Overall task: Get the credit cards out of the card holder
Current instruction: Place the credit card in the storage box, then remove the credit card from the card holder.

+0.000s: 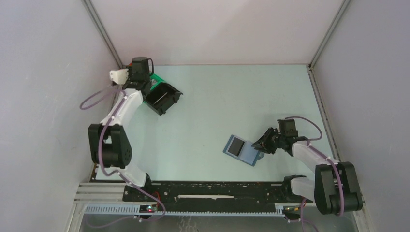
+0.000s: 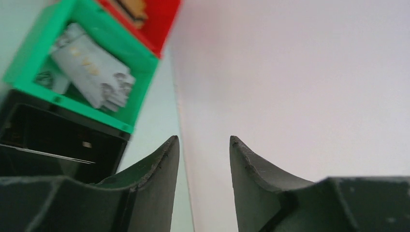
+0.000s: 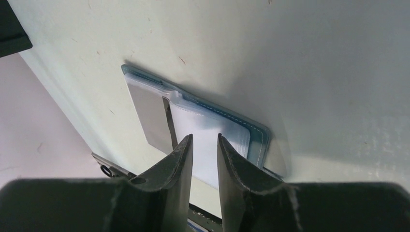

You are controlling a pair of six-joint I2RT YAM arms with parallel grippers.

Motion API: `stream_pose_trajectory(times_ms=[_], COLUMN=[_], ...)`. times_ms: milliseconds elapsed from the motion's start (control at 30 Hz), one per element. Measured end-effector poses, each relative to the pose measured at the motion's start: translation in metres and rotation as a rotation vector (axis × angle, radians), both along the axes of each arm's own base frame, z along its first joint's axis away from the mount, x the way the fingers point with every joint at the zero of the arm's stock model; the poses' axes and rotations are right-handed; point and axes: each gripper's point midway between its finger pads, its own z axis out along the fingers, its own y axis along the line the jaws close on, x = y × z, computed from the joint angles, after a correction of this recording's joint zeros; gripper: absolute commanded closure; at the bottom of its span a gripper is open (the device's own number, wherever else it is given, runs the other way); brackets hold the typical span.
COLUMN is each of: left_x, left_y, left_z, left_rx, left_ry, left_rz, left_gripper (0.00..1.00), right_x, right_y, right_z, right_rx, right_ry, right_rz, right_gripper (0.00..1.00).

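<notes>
Hovering at the opened card holder [image 1: 249, 154], pre-grasp: right gripper [image 3: 204, 137] narrowly spread, left gripper [image 2: 203, 140] partly open, both empty. Next likely needs pinching the pale card [image 3: 196, 118] at its edge.

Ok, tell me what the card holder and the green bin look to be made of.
Card holder: slate-blue and matte, likely leather or faux leather, judging by the pale stitching along its edge. The inner pocket looks like glossy clear plastic. Green bin: probably hard moulded plastic, with uniform bright colour and a crisp straight rim.
</notes>
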Motion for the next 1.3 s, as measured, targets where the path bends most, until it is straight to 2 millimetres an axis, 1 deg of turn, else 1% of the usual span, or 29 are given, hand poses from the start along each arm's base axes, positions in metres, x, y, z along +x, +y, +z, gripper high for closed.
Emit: stream_pose_trajectory(times_ms=[33,100,167,200,233,300,367,433,467,533,567,633,700,733,767,833,900,967,1033,1100,1167,1300], left_x=[-0.003,-0.007,-0.01,-0.012,-0.012,-0.014,-0.021,-0.036,-0.045,-0.077,-0.09,-0.128,-0.159,-0.171,-0.186,-0.209,-0.229,-0.247,-0.265,-0.275,-0.278,-0.281], left_y=[-0.005,-0.018,-0.038,-0.055,-0.069,-0.103,-0.149,-0.204,-0.227,-0.282,-0.3,-0.341,-0.366,-0.375,-0.388,-0.406,-0.421,-0.429,-0.434,-0.433,-0.429,-0.42], left_z=[0.018,0.049,0.07,0.078,0.082,0.086,0.084,0.079,0.074,0.056,0.047,0.02,-0.006,-0.017,-0.031,-0.055,-0.077,-0.096,-0.114,-0.129,-0.144,-0.164], left_rx=[0.035,0.105,0.176,0.218,0.245,0.304,0.365,0.418,0.435,0.448,0.444,0.426,0.395,0.378,0.35,0.311,0.277,0.251,0.222,0.205,0.204,0.213], left_ry=[-0.023,-0.06,-0.082,-0.085,-0.085,-0.079,-0.067,-0.057,-0.056,-0.046,-0.04,-0.021,0.017,0.034,0.059,0.101,0.144,0.184,0.229,0.273,0.319,0.38], left_rz=[-0.035,-0.124,-0.237,-0.324,-0.393,-0.557,-0.761,-0.989,-1.083,-1.323,-1.41,-1.621,-1.774,-1.829,-1.9,-2.006,-2.09,-2.159,-2.222,-2.258,-2.271,-2.285], left_gripper=[0.52,0.52,0.53,0.53,0.53,0.52,0.52,0.52,0.52,0.52,0.51,0.5,0.48,0.48,0.48,0.47,0.47,0.47,0.48,0.48,0.49,0.51], right_x=[0.001,0.002,0.001,0.001,0.0,-0.001,-0.001,-0.002,-0.002,-0.002,-0.003,-0.003,-0.003,-0.002,-0.002,-0.001,0.0,-0.001,-0.001,0.0,-0.001,-0.004], right_y=[-0.001,-0.002,-0.004,-0.004,-0.004,-0.004,-0.003,0.0,0.002,0.006,0.009,0.015,0.022,0.025,0.028,0.034,0.04,0.045,0.049,0.052,0.053,0.052], right_z=[0.002,0.005,0.005,0.004,0.004,0.003,0.003,0.005,0.006,0.009,0.011,0.016,0.019,0.019,0.018,0.015,0.009,0.006,0.003,0.001,-0.001,-0.006], right_rx=[-0.005,-0.017,-0.029,-0.033,-0.035,-0.042,-0.049,-0.048,-0.048,-0.049,-0.049,-0.043,-0.033,-0.028,-0.022,-0.012,-0.002,0.006,0.015,0.031,0.038,0.046], right_ry=[-0.009,-0.027,-0.031,-0.028,-0.024,-0.023,-0.027,-0.036,-0.04,-0.057,-0.067,-0.09,-0.105,-0.107,-0.106,-0.096,-0.078,-0.065,-0.055,-0.054,-0.055,-0.047], right_rz=[-0.003,-0.007,-0.011,-0.012,-0.012,-0.01,-0.003,0.006,0.01,0.021,0.028,0.046,0.061,0.067,0.073,0.082,0.087,0.095,0.099,0.099,0.095,0.08], right_gripper=[0.66,0.66,0.67,0.67,0.66,0.66,0.67,0.66,0.66,0.66,0.65,0.65,0.66,0.66,0.66,0.66,0.67,0.67,0.68,0.69,0.7,0.72])
